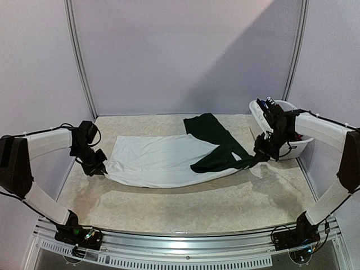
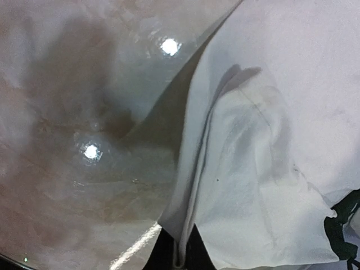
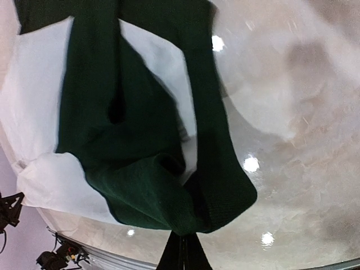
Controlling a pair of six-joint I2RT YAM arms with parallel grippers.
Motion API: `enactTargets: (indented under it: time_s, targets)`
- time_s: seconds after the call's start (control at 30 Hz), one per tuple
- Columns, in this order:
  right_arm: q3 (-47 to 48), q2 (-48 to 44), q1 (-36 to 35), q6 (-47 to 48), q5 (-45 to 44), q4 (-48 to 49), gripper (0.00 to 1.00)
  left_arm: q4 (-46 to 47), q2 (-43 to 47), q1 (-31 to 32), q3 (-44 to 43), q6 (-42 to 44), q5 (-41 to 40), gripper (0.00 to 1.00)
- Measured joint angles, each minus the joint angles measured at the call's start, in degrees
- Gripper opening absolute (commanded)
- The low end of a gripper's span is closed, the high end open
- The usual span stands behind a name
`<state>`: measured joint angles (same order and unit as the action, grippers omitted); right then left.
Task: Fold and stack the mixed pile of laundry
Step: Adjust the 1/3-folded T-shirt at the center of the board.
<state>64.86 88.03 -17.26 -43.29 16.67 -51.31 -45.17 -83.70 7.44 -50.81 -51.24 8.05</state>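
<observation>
The white T-shirt (image 2: 253,185) was thin, matt cloth, smooth but faintly creased, while its dark green part (image 3: 140,185) was a heavier matt fabric with a fine, grainy weave. The table top (image 2: 73,112) was hard, glossy marbled beige that mirrored the lamps as bright spots. The tub (image 1: 256,118) looked like smooth white plastic, and the rail (image 1: 185,242) like bare silvery metal.

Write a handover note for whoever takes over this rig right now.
The left gripper is shut on the white T-shirt at its left edge.
The right gripper is shut on its dark green part at a bunched end.
The shirt lies across the table, its green part draped over the white at the right.
Done: nothing folded or stacked.
Left: fold, stack the shirt; the white tub is partly hidden by the right arm.
</observation>
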Motion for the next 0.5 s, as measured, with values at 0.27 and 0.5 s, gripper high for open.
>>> enactTargets:
  time_s: [0.27, 0.5]
  targets:
    - [34.36, 8.76, -0.02, 3.23, -0.61, -9.4, 0.0, -6.49, -3.13, -0.02, -22.05, 0.22, 0.74, 0.0]
    - [16.06, -1.18, -0.02, 3.48, -0.98, -8.61, 0.0, -7.72, 7.3, -0.02, -15.61, 0.46, 0.15, 0.0]
